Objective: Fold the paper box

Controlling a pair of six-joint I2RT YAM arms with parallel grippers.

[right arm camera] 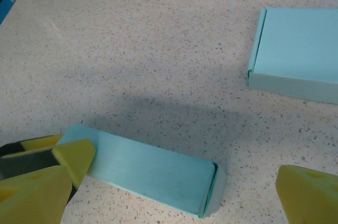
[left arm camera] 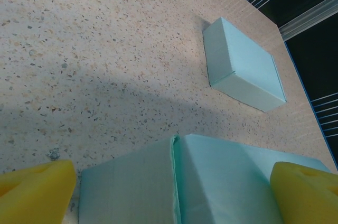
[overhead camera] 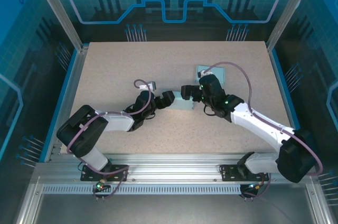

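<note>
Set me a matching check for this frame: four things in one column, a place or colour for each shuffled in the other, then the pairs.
Things:
1. long narrow box
2. broader box
3. finger pads
4. table

Place or colour:
a. speckled beige
b. yellow
c. lies between the left gripper and the right gripper
d. lies on its own, farther back

Pairs: 1-c, 2-d, 3-b, 4-a

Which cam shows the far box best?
Left wrist: the far box sits whole and unblocked on the table. Right wrist has the far box cut off by the frame edge. Top view has it small, partly behind the right arm.
</note>
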